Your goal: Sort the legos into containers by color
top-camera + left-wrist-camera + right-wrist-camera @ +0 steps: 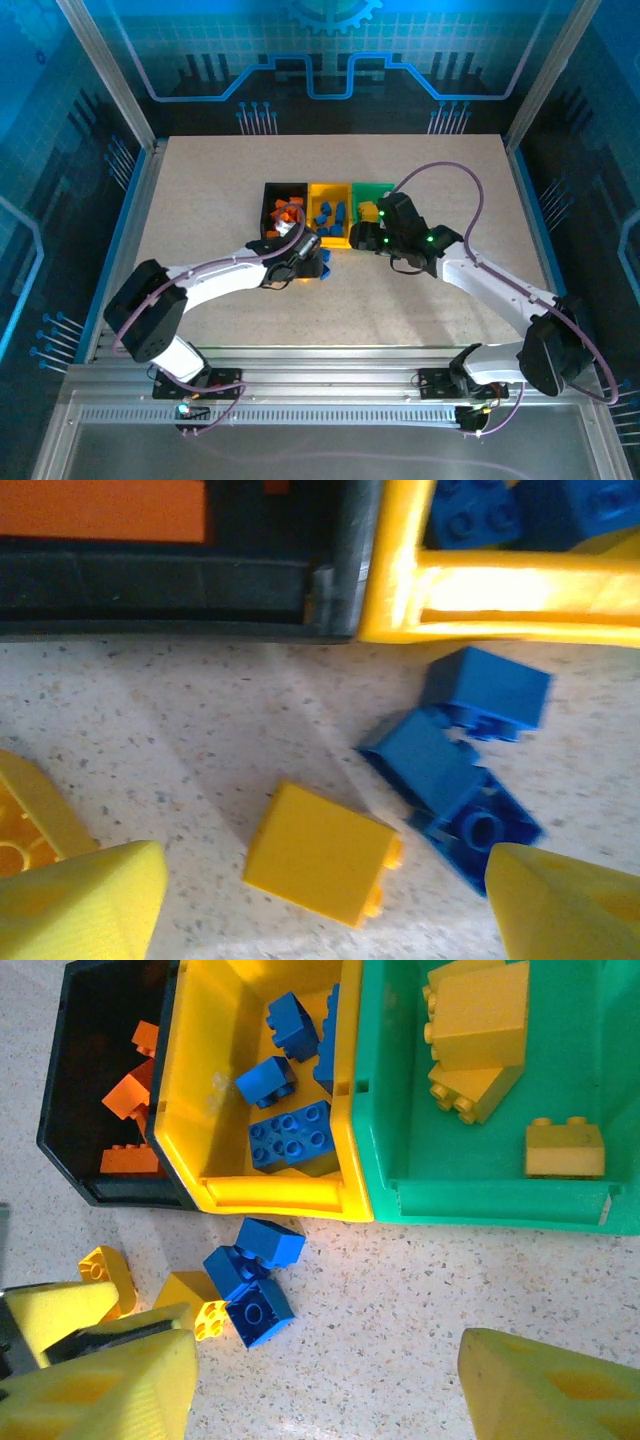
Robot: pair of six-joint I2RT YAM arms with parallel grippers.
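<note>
While my left gripper (320,865) hangs wide open and empty, I see a yellow lego (318,850) lying directly between its fingers (90,905).

Bright overhead light, glare on the yellow bin (500,592), soft close-up blur, faint shadows

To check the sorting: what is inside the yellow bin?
Inside the yellow bin lie blue legos, at least four. Anything beneath them is covered.

A speckled beige table (200,200) — framed by aluminium rails (330,385) and blue circuit-patterned walls (450,50).
</note>
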